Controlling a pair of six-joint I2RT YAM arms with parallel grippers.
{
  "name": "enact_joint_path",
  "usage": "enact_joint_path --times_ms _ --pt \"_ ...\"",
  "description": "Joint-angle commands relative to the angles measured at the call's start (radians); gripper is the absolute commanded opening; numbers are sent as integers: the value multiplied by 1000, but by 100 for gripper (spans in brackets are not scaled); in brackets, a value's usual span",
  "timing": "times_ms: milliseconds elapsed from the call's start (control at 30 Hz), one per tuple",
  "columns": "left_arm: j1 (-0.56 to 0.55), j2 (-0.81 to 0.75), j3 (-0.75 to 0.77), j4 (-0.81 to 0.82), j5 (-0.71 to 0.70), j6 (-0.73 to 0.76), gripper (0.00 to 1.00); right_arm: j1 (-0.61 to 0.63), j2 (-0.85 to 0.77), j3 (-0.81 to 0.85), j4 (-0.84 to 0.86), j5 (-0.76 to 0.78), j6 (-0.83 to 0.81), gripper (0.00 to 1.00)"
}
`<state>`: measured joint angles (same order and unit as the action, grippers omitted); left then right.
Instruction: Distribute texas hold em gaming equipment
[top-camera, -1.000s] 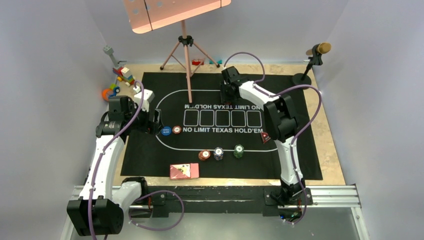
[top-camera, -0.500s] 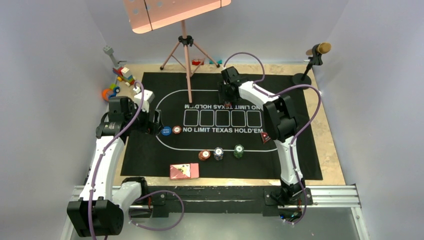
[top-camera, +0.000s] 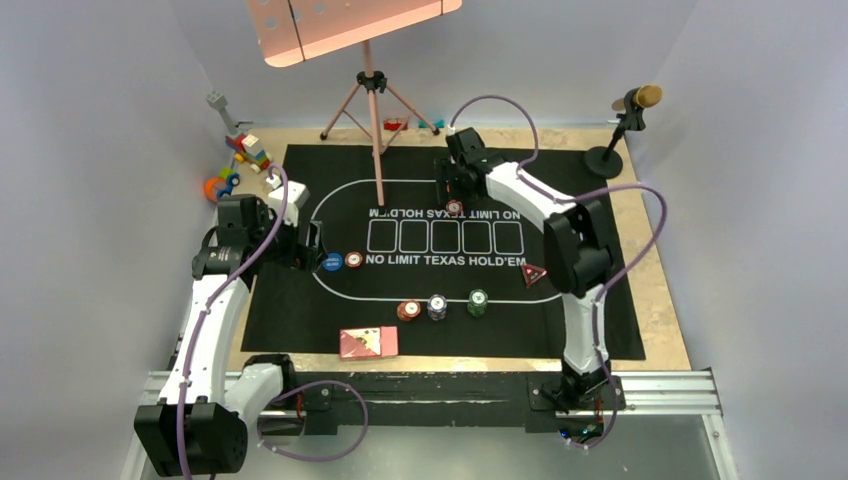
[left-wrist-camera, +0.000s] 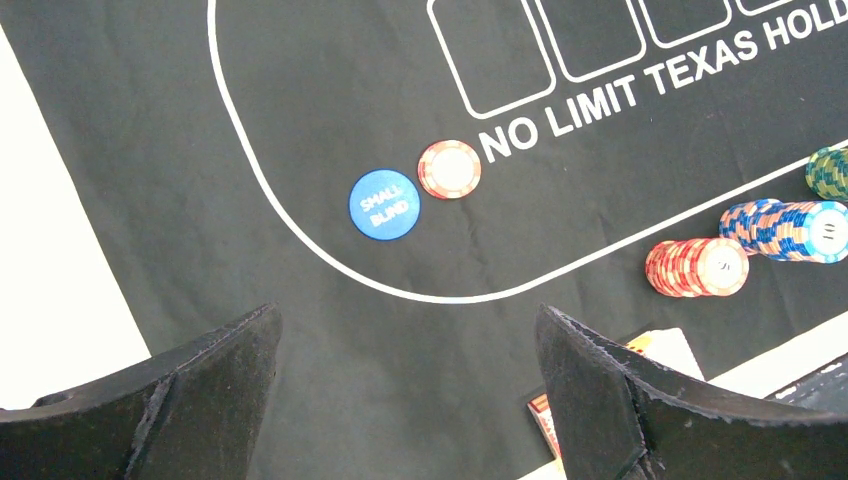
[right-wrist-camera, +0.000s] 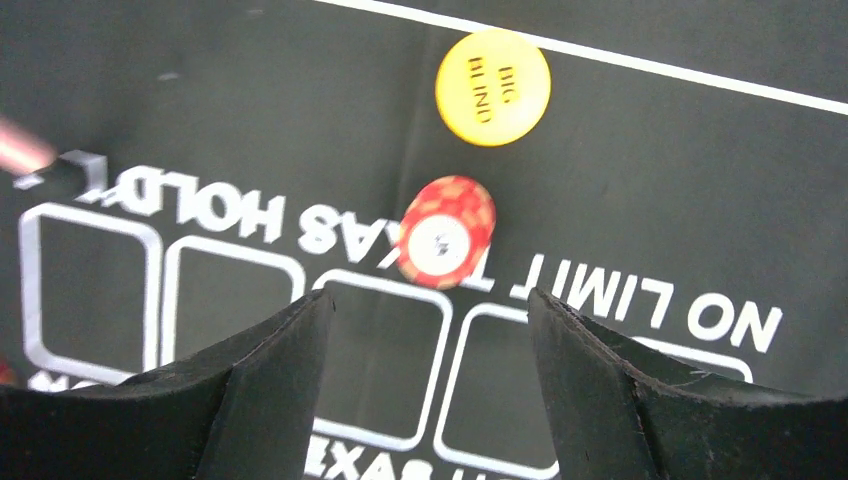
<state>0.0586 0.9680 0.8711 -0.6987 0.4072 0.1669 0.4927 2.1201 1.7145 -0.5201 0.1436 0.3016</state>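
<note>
Showing distribution partly done: a red chip (right-wrist-camera: 447, 232) is laid at six o'clock of the yellow button (right-wrist-camera: 493, 88); right gripper (right-wrist-camera: 430, 297) and left gripper (left-wrist-camera: 408, 315) are spread empty; three stacks (top-camera: 437, 306) are judged undealt.

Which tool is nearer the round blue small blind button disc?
Left. The left tool hovers just beside the blue button disc; the right tool is across the black felt mat, by a red poker chip.

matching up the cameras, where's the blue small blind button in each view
top external: blue small blind button left of centre, inside the oval line's left end.
left wrist: centre-left, red chip beside it.
right wrist: not in it.
shared landmark: the row of white card boxes, in all three.
</note>
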Motion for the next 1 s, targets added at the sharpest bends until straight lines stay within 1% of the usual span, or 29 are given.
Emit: enact_joint_path --times_ms 0,67,200,300,400,633,800,967 --pt "4 -23 -2 33 10 -3 100 103 -220 -62 -3 27 -3 76" --pt "3 -26 -3 33 11 -2 100 159 -284 -126 -12 17 -6 78" --pt "4 -29 -4 32 13 -1 100 277 -403 -306 13 -14 1 85" --pt "4 -27 -4 32 13 -1 100 365 -461 -403 36 -29 5 87" --pt "3 -30 -3 33 12 -3 100 441 -488 -459 57 -52 -13 87" --pt "3 -39 -7 33 2 -6 100 512 -443 -484 68 -139 -45 90" --pt "4 -43 -7 34 1 -5 100 527 -391 -487 83 -166 -56 91" --pt "4 -46 -7 34 1 -5 100 528 -329 -480 97 -162 -70 91"
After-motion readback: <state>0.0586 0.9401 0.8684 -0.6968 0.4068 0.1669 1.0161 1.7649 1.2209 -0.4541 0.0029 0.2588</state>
